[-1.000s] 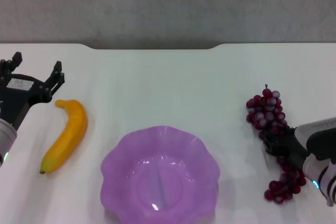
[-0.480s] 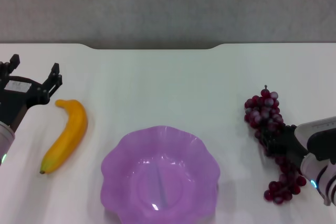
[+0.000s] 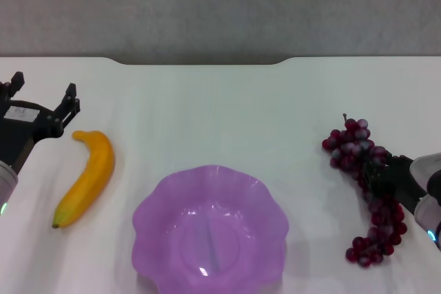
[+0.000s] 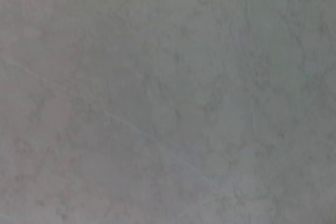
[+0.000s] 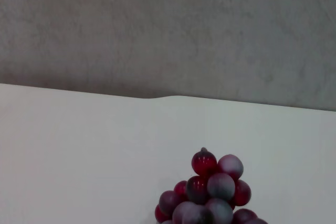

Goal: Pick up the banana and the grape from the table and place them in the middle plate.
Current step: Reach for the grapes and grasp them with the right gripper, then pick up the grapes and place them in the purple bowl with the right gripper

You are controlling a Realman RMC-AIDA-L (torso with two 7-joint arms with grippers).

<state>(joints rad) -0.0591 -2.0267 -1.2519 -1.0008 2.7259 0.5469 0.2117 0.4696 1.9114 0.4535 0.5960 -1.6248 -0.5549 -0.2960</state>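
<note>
The yellow banana [image 3: 86, 175] lies on the white table [image 3: 220, 111] at the left, beside the purple scalloped middle plate [image 3: 146, 206], which holds nothing. My left gripper [image 3: 43, 86] is open just beyond and left of the banana's far tip, not touching it. The dark red grape [image 3: 353, 141] bunch is at the right; my right gripper [image 3: 371, 173] is shut on its middle, and the lower grapes hang below the fingers. The right wrist view shows only the top of the grape [image 5: 210, 190]. The left wrist view shows only a grey surface.
The table's far edge has a shallow notch [image 3: 200, 63] against a grey wall [image 3: 220, 5]. White tabletop lies between the plate and each fruit.
My right gripper has shifted right with the grape bunch, whose top has tilted slightly left. The left gripper has drawn slightly left. The banana and the plate have not moved.
</note>
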